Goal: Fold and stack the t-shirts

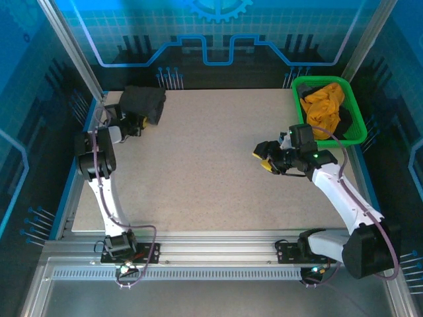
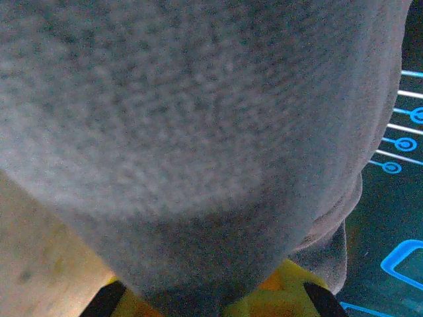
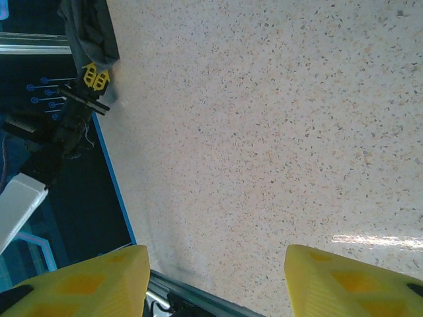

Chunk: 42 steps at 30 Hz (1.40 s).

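you will find the speckled beige table top (image 1: 198,172) bare across its middle and near side, with a thin blue trim along its left edge. it shows a bright glare patch in the right wrist view. blue wall panels with a circuit-line pattern (image 1: 211,39) enclose the cell at the back and sides. a ribbed aluminium rail (image 1: 218,254) runs along the near edge and carries both arm bases.

the black cloth t-shirt (image 1: 145,102) sits bundled in the far left corner of the table. the left gripper (image 1: 137,123) is up against its near side. in the left wrist view the dark cloth drapes over the yellow fingers (image 2: 284,294) and hides the gap between them. that claw is almost shut and most likely has hold of the cloth.

the bright orange cloth t-shirt (image 1: 324,105) lies crumpled inside the green plastic basket (image 1: 340,140) at the far right corner. a dark piece of cloth lies beside it in the same basket.

the right gripper (image 1: 264,158) hangs over bare table right of centre, apart from the basket. its yellow fingers (image 3: 86,284) are spread partway with nothing between them.
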Tool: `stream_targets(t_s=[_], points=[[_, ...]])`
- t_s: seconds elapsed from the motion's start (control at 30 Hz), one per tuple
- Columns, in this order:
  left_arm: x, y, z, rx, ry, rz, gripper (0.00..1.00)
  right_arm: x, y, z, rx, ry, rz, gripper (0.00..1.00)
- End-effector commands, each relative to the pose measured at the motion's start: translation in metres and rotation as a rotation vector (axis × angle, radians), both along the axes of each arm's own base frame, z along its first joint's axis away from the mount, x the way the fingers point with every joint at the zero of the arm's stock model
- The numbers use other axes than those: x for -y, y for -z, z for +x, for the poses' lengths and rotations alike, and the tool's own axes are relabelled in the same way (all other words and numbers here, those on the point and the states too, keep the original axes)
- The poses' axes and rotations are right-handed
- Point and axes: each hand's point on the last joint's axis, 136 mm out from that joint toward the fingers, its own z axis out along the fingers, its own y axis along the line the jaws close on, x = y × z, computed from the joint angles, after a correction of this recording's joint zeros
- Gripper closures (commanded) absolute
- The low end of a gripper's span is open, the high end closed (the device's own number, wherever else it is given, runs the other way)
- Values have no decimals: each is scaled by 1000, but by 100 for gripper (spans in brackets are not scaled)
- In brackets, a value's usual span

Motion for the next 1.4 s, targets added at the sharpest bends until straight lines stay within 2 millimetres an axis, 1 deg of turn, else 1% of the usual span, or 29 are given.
stream_targets(t_s=[0.0, 0.1, 0.13, 0.23, 0.27, 0.3, 0.33, 0.4, 0.47, 0.5, 0.53, 0.6, 0.63, 0.67, 0.7, 0.73, 0.77, 0.8, 0.83, 0.87, 0.9, 0.93, 1.0, 1.1, 1.13, 1.2, 1.23, 1.27, 1.37], points=[[7, 9, 6, -9, 51, -14, 100, -3, -8, 3, 18, -19, -8, 43], [21, -5, 13, 35, 66, -37, 98, -3, -9, 5, 31, -24, -29, 41], [26, -12, 13, 48, 72, -36, 90, -2, -9, 6, 38, -26, -37, 40], [41, -49, 4, 104, 78, -15, 42, 1, -13, 13, 65, -25, -73, 32], [47, -65, -2, 124, 85, 4, 3, 3, -16, 16, 77, -28, -92, 14], [52, -86, -10, 151, 85, 23, 1, 5, -21, 20, 98, -30, -116, 0], [57, -101, -19, 163, 89, 42, 1, 8, -25, 24, 110, -30, -143, 0], [67, -133, -46, 166, 88, 113, 1, 19, -35, 33, 129, -19, -222, 0], [82, -151, -78, 132, 85, 189, 1, 32, -44, 40, 146, -1, -308, 0], [92, -163, -93, 143, 94, 223, 1, 37, -51, 44, 170, 9, -343, 0], [98, -169, -107, 145, 94, 255, 1, 44, -58, 48, 196, 27, -385, 0], [104, -186, -144, 157, 57, 356, 1, 60, -73, 51, 242, 67, -483, 0], [104, -195, -161, 175, 34, 437, 1, 69, -77, 50, 259, 91, -544, 0], [100, -206, -185, 176, -12, 547, 1, 80, -80, 48, 279, 128, -616, 0], [92, -212, -210, 141, -75, 685, 1, 96, -80, 44, 283, 191, -701, 0], [81, -215, -231, 88, -139, 817, 1, 108, -79, 42, 304, 227, -755, 0], [65, -215, -255, 17, -207, 967, 1, 114, -74, 40, 354, 239, -790, 0], [55, -213, -275, -32, -228, 1106, 1, 121, -68, 40, 411, 266, -818, 0], [54, -204, -284, -48, -167, 1203, 1, 128, -56, 38, 446, 289, -861, 0], [55, -192, -288, -37, -65, 1288, 1, 137, -38, 33, 482, 309, -931, 0], [54, -177, -294, -32, 24, 1372, 1, 143, -24, 31, 524, 318, -1005, 0], [55, -165, -296, -5, 89, 1436, 1, 147, -16, 29, 550, 307, -1060, 0], [57, -139, -302, 93, 172, 1522, 1, 150, 3, 26, 548, 213, -1157, 0], [52, -125, -304, 244, 103, 1580, 1, 145, 34, 30, 525, 101, -1194, 0], [48, -118, -303, 244, 96, 1572, 1, 142, 38, 35, 560, 85, -1194, 0], [37, -94, -297, 177, 137, 1479, 1, 140, 39, 47, 608, 84, -1186, 0], [34, -84, -293, 158, 159, 1449, 1, 142, 41, 53, 610, 91, -1177, 0], [30, -82, -286, 147, 159, 1435, 1, 145, 47, 59, 598, 94, -1169, 0], [32, -80, -258, 196, 175, 1425, 1, 155, 65, 74, 573, 102, -1156, 0]])
